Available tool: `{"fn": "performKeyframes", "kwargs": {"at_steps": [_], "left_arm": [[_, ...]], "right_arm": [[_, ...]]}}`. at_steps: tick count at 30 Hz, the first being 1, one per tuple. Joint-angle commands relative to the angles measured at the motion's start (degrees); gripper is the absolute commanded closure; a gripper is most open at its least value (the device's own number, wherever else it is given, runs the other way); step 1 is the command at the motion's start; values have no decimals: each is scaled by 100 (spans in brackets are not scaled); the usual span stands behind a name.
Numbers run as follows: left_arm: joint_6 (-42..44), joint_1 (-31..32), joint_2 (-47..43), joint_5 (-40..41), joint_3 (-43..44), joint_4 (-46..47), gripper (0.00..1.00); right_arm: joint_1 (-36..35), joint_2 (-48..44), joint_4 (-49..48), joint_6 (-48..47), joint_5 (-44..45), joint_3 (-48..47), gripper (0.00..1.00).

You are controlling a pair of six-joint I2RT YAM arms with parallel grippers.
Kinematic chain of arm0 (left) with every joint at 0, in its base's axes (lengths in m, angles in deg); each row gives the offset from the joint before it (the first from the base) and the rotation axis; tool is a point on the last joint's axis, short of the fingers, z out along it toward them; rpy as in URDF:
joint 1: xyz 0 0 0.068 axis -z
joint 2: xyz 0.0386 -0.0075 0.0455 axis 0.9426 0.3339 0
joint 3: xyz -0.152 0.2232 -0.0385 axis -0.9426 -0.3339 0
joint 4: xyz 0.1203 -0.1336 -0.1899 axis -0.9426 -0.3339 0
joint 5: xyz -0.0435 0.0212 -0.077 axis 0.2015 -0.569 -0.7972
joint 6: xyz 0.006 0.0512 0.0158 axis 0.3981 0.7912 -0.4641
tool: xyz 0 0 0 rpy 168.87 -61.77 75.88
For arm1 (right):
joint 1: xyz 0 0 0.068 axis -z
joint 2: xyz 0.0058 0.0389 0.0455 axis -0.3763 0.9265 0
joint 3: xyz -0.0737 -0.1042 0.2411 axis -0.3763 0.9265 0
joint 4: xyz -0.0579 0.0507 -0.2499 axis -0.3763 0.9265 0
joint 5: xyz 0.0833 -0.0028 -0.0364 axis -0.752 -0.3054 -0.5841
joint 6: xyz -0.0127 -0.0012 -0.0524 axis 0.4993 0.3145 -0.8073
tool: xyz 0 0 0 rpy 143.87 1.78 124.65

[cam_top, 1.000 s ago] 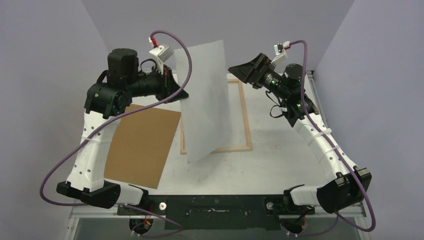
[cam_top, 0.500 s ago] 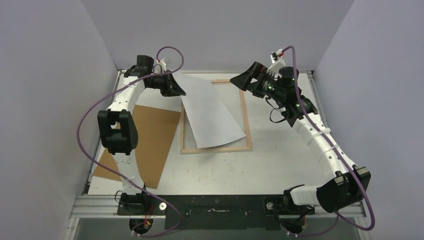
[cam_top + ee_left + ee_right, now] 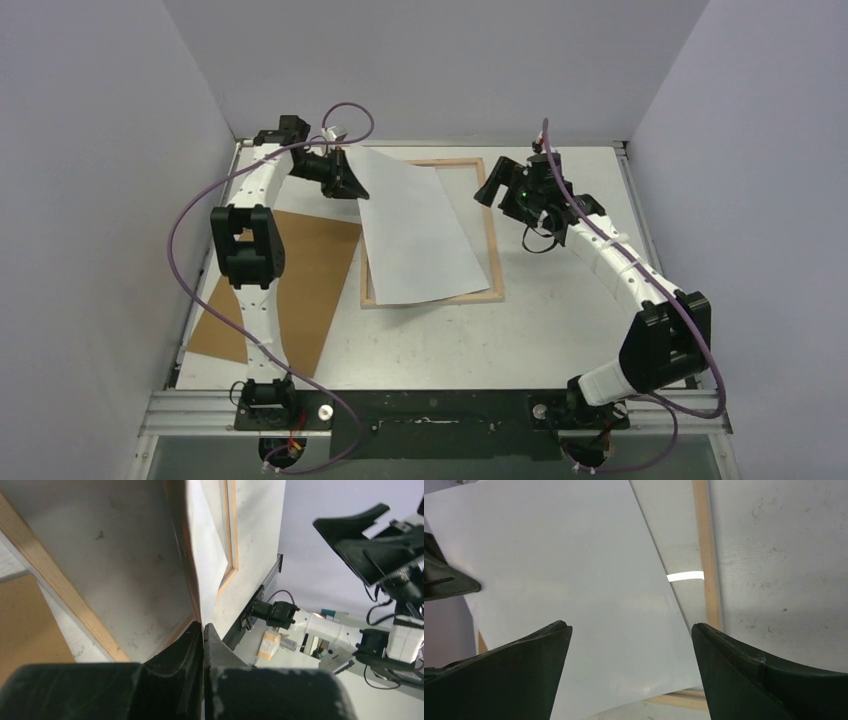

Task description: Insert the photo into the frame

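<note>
Photo [image 3: 420, 235] lies with its plain white back up across the frame [image 3: 430, 299], turned askew to it, so that its near edge rests close to the frame's near rail while its far left corner reaches out past the frame's far left corner. The printed side faces down and cannot be seen. The photo's left edge is pinched by the left gripper [image 3: 350, 180], whose two fingers are pressed together on the thin sheet; in the left wrist view the fingertips [image 3: 200, 630] meet exactly on the edge of the photo [image 3: 205, 545], which curves away from them over the pale wooden rail of the frame [image 3: 60, 605]. The far right part of the frame's opening is not covered by the sheet. Near the far end of the frame's right rail is the right gripper [image 3: 497, 182], with its jaws spread wide and nothing between them; its wrist camera looks down on the white sheet [image 3: 574, 565] and the wooden rail [image 3: 706, 555]. Just beside the frame's left rail a brown backing board [image 3: 290, 290] lies flat on the table [image 3: 560, 320]
</note>
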Motion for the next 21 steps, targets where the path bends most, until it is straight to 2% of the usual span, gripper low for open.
{"fn": "performKeyframes", "kwargs": {"at_steps": [1,5,8,9,11,13,18,21], "left_arm": [[446,-5,-663,-424,-391,-168,100],[346,4,-403,-181,-173,-415,100],[333,-4,-14,10,282,-626,99],[288,3,141,71,489,-703,97],[236,4,425,119,925,-875,86],[86,4,589,142,1212,-834,83],[-299,28,915,129,1627,-654,83],[-503,36,985,190,1636,-434,88]], "right_arm": [[-26,363,-193,-372,62,-79,5],[14,865,-288,-413,-460,-340,6],[20,1016,-318,-391,-456,-298,7],[32,1022,-378,-349,-453,-230,7],[25,971,-486,-295,-463,-84,7],[29,887,-548,-263,-447,49,7],[35,880,-631,-242,-388,249,8],[34,903,-748,-200,-407,312,8]]}}
